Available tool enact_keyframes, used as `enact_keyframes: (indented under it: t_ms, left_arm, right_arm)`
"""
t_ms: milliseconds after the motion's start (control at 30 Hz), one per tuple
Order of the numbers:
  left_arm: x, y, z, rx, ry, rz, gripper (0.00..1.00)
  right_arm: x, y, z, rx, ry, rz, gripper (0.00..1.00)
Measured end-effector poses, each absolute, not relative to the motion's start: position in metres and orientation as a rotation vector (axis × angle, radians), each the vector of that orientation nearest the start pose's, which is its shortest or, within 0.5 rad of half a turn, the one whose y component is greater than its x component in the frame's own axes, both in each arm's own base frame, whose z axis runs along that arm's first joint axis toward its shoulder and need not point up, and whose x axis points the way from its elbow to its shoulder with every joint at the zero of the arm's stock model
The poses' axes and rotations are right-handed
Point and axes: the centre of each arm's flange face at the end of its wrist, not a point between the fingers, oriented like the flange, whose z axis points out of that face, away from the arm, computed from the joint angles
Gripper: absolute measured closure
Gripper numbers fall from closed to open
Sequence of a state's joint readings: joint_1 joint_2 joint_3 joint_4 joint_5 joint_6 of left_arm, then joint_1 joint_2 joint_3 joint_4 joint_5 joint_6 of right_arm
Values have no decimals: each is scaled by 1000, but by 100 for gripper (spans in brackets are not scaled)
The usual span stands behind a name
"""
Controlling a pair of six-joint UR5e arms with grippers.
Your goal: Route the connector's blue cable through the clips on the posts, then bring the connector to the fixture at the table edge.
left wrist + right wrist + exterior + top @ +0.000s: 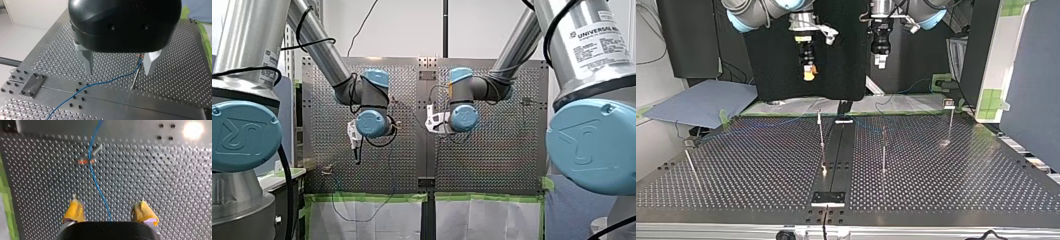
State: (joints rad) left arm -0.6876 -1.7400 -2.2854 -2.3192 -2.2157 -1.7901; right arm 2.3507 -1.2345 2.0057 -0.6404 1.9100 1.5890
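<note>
— On the perforated table (pixel 175 62), under the left gripper (pixel 118 73), wide and empty, the blue cable (pixel 100 83) lies loose beside a post (pixel 137 75).
— The right gripper (pixel 109 213), pads spread, holds nothing; the cable crosses a clip (pixel 87 161). I'd pinch near it, keeping slack. The connector I cannot find.
— Writing?
— The label (pixel 599 32) at the front view's right reads "UNIVERSAL"; rest illegible.

You are looking over a perforated table (pixel 736 170) edged in green tape (pixel 362 197); a white wall (pixel 407 25) is standing beyond, a blue mat (pixel 701 102) is lying beside it, light (pixel 193 130) is glaring off the metal.
</note>
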Motion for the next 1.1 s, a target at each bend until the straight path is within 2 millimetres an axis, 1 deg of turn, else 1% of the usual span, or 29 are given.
enact_keyframes:
  t_ms: [167, 267, 600, 867, 1100]
  left_arm:
    - [258, -306, 174, -113, 1619, -171, 0]
    - [257, -305, 173, -107, 1625, -156, 0]
    - [250, -298, 170, -98, 1660, -56, 0]
    - [251, -301, 171, -94, 1647, -81, 0]
    - [252, -302, 172, -94, 1644, -87, 0]
  right_arm:
    - [433, -271, 177, 1672, -992, 1444, 0]
    - [434, -269, 176, 1681, -992, 1438, 0]
    - [427, -272, 175, 1646, -1028, 1386, 0]
    - [423, -276, 176, 1591, -1049, 1350, 0]
    - [422, -276, 177, 1581, -1052, 1346, 0]
